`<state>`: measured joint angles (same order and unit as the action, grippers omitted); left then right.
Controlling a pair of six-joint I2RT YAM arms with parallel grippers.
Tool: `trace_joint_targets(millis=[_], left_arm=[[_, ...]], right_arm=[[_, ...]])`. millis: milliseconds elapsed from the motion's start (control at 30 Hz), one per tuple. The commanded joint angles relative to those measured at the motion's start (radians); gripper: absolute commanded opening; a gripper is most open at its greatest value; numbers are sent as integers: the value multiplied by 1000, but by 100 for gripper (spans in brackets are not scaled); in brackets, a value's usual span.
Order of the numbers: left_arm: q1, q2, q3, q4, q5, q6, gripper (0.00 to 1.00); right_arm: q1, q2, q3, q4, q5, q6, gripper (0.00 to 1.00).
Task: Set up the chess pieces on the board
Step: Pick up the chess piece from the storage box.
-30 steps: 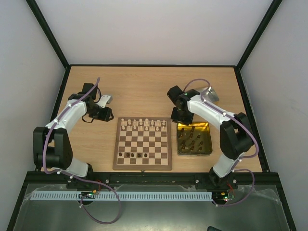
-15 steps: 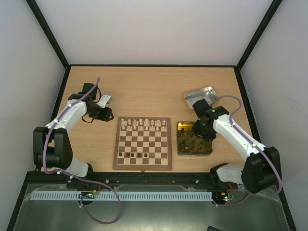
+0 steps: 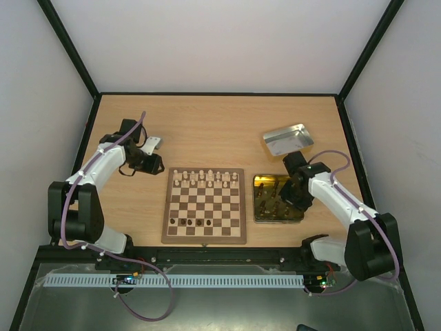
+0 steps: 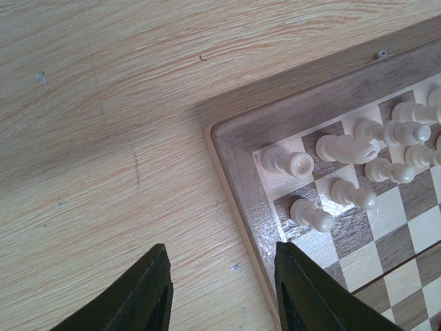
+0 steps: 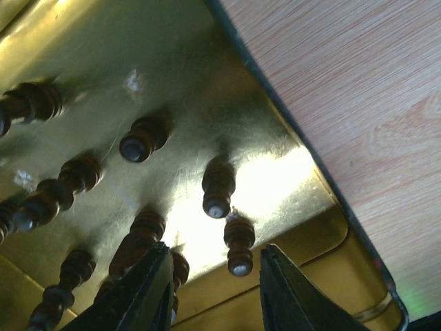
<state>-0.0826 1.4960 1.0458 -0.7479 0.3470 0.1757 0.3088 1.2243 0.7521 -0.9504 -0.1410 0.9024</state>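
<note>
Just left of the board's (image 3: 204,238) far corner, the left claw (image 4: 220,262) is parked over the table, parted and empty. On the board, pale pieces (image 3: 207,178) are ranged along the far rows, with a few dark ones (image 3: 190,222) near the front. Right of the board, the right claw (image 5: 215,256) hangs parted over the gold tin (image 3: 298,200), nothing grasped. It should be centred on a single dark piece (image 5: 239,245), lowered straight and closed gently, so that neighbouring pieces are not knocked

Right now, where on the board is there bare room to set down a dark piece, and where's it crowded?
The board is bare across its middle rows, between the cream pieces along the far two rows and the few dark pieces toward the left of a near row. That row's right end is free too. The gold tin is crowded.
</note>
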Motion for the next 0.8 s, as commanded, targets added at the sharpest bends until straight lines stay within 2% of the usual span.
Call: trace_joint_targets(millis=[0, 633, 767], left_arm=[[-5, 7, 6, -18, -6, 6, 42], [-6, 15, 13, -23, -24, 1, 42], [-8, 20, 15, -24, -23, 0, 42]], right_arm=[[-41, -3, -19, 52, -3, -19, 34], [-89, 40, -65, 118, -23, -47, 32], [-97, 45, -76, 126, -23, -55, 28]])
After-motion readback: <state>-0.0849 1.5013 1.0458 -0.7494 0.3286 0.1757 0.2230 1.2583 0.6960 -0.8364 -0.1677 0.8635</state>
